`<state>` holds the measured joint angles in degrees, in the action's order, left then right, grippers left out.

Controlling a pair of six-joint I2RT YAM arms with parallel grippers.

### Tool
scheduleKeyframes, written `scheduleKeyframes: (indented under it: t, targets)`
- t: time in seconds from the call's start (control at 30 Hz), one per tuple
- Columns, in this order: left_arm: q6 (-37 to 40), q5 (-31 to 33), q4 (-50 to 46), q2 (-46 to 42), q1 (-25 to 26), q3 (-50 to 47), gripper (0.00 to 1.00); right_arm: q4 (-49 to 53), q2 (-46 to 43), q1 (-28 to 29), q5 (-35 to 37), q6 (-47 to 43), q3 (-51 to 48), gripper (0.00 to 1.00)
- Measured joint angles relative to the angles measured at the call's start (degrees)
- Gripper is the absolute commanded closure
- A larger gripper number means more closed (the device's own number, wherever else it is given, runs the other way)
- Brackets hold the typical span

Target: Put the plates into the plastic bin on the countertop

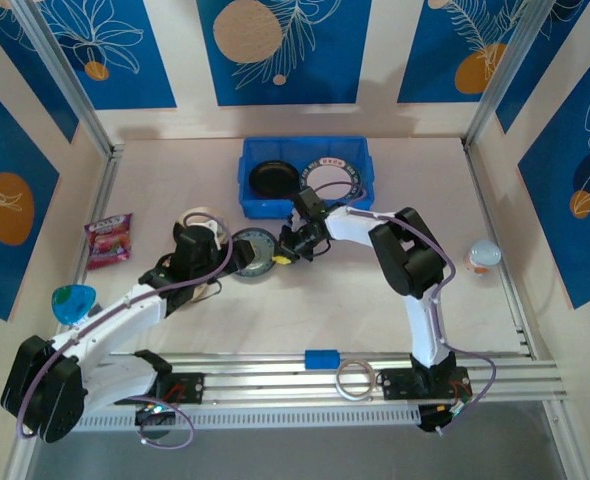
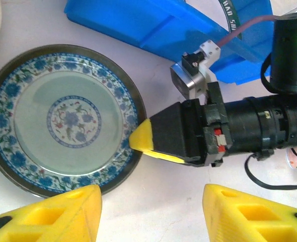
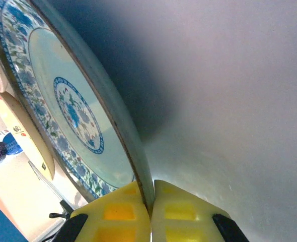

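Blue-patterned plate (image 2: 63,121) rim sits clenched between right jaws (left jaws released, nearby).

L arm (image 1: 115,315) reaching fwd, left gripper (image 2: 153,204) hovering w/ jaws part open; R arm (image 1: 410,260) bending back leftward, right gripper (image 3: 151,201) pinching shut

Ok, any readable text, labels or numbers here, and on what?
Green-rimmed plate in the bin: white lettering, cut off, unreadable.
Snack packet: print too small to read.
Patterned plate: flowers only, no text.
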<state>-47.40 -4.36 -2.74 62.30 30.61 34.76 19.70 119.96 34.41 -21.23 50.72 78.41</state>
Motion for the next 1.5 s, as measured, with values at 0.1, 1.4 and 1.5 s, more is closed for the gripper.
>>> scheduleKeyframes:
  t: [0.1,1.4,1.5]
  targets:
    - [0.83,0.00,-1.03,0.00,-0.31,0.24,0.44,1.42,-2.27,-0.11,0.04,-0.04,-1.79,1.00]
    - [0.09,-8.98,9.62,13.18,-7.80,7.06,0.81,12.55,-18.36,-9.64,-10.51,-10.43,-1.84,1.00]
    - [-0.57,-9.73,10.99,13.84,-8.22,7.23,0.95,12.79,-17.07,-9.62,-10.25,-10.54,-0.46,1.00]
